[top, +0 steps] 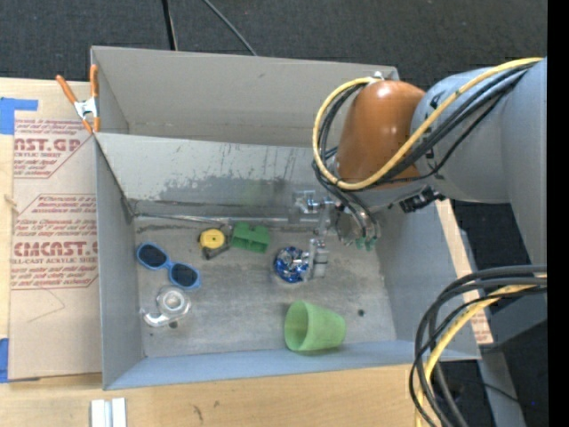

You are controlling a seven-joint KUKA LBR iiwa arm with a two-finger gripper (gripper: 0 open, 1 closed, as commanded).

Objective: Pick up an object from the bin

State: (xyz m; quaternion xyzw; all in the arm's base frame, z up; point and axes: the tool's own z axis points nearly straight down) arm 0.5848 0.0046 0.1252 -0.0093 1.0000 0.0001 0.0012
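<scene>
Jaws down near the floor of the bin [116, 238], right of centre, beside a small blue-and-white object [290, 265].

The object is a roundish clump with no clear long axis. It lies just view-left of the jaws; contact cannot be judged. How far the jaws are open, or whether they hold anything, cannot be told. A green cup [313, 327] lies on its side nearer the front wall, apart.

Clock read from the bin [114, 265] floor's centre. I see the gripper [317, 254] at 3, with a blue-white trinket [290, 266] just beside it. Green cup [313, 327] blocks 5. Green block [250, 237] sits at 12, yellow disc [212, 240] at 10, blue sunglasses [167, 267] at 9, silver piece [167, 306] at 8. Centre to 7: bare floor, passable.
</scene>
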